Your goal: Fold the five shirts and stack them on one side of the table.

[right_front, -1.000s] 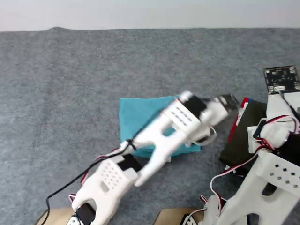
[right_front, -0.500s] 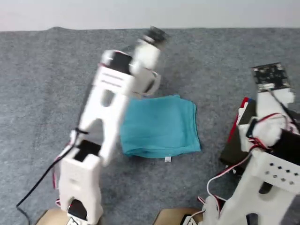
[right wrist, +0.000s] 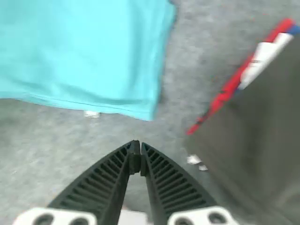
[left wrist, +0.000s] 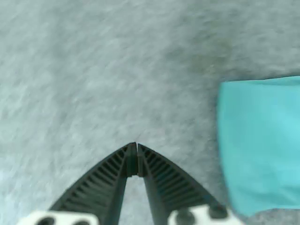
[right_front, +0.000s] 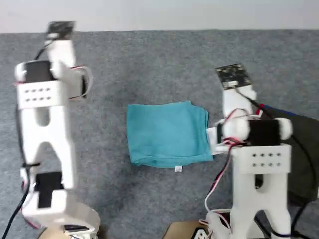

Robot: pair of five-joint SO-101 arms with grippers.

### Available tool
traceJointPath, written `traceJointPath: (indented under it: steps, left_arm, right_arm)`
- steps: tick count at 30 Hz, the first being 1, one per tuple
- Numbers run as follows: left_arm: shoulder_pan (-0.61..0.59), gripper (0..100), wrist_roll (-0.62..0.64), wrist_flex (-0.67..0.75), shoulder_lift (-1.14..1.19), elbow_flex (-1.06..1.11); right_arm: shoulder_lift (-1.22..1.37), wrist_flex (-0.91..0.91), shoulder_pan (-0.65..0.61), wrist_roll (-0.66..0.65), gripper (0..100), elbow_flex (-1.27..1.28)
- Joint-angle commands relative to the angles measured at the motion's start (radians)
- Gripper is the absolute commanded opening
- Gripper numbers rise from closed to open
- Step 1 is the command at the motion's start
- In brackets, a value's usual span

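— Where's the teal shirt (right_front: 168, 133)?
— Folded, mid-desk (right_front: 149, 59); I see a dark cloth pile (right_front: 299, 154) right of it.
— Jaws?
— Left jaws and right jaws both together, holding nothing.

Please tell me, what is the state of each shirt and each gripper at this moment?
teal shirt: folded, lying flat.
pile of shirts: stacked, dark one on top.
left gripper: shut, empty.
right gripper: shut, empty, between teal shirt and pile.
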State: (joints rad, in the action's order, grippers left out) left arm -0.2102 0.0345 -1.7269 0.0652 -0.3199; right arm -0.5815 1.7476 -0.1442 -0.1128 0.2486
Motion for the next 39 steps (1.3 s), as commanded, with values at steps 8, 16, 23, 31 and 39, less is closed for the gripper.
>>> traceJointPath:
  steps: [8,16,23,31,39]
  left_arm:
    - [-0.35,0,-0.069,-0.025,-0.212,0.189]
    - [-0.555,0,-0.103,0.032,-0.215,0.199]
    - [-0.586,0,-0.103,0.031,-0.218,0.203]
    - [-0.588,0,-0.101,0.032,-0.215,0.203]
    - [-0.588,0,-0.101,0.035,-0.213,0.205]
  right_arm:
    - [0.174,-0.268,-0.363,0.12,0.9,0.132]
    - [0.331,-0.406,-0.506,0.12,0.9,0.13]
    - [0.44,-0.532,-0.584,0.123,0.9,0.13]
    - [0.593,-0.651,-0.619,0.157,0.9,0.13]
    - [0.685,-0.662,-0.725,0.17,0.9,0.124]
